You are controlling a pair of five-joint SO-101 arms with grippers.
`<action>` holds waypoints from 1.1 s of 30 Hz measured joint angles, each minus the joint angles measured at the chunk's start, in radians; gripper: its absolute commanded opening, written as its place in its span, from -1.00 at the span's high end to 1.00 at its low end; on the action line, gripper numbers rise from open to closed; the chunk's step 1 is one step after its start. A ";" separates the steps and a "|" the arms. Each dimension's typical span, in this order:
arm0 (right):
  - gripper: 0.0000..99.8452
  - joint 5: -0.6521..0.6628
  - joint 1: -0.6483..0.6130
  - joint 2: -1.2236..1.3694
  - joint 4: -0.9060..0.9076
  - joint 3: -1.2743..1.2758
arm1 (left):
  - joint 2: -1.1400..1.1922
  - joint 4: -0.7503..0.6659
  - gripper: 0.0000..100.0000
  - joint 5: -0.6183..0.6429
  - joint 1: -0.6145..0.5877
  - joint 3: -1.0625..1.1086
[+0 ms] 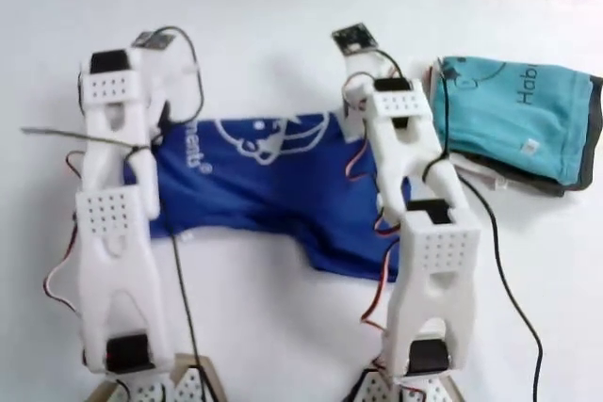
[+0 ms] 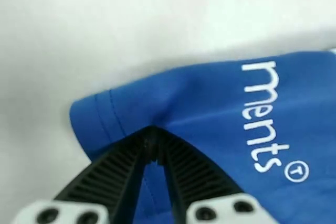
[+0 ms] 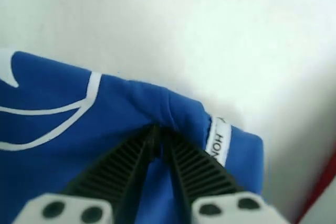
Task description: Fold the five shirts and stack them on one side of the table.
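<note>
A blue shirt (image 1: 273, 185) lies spread across the middle of the white bench (image 1: 283, 25) in the high view, its white print facing up and its lower right corner sagging toward the bottom of the frame. The left arm (image 1: 113, 223) stands over the shirt's left end and the right arm (image 1: 424, 233) over its right end. In the left wrist view the left fingers (image 2: 115, 166) are pressed together with a small fold of blue cloth (image 2: 210, 108) pinched between their tips, just beside a stitched hem and near the white lettering (image 2: 265, 114). In the right wrist view the right fingers (image 3: 194, 169) are likewise closed tight on a puckered ridge of the shirt's edge (image 3: 105, 129), near a white sewn-in label (image 3: 218, 140). At the upper right of the high view, well apart from the blue shirt's middle but just beside the right arm, sits a stack of folded shirts (image 1: 509, 152) with a teal shirt (image 1: 518, 105) on top and darker layers showing along its lower edge.
</note>
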 measured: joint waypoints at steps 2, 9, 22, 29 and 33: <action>0.96 0.000 0.002 0.000 0.028 -0.028 | 0.035 0.008 0.95 -0.011 0.000 -0.072; 0.96 0.000 0.005 -0.012 0.172 -0.084 | 0.020 0.011 0.95 -0.012 0.002 -0.104; 0.96 0.000 0.006 -0.428 0.198 0.193 | -0.548 0.011 0.95 -0.026 0.074 0.552; 0.96 0.000 0.005 -0.733 0.198 0.474 | -0.879 -0.204 0.95 -0.029 0.117 1.114; 0.96 0.000 0.002 -0.858 0.164 0.663 | -1.008 -0.387 0.95 -0.029 0.114 1.424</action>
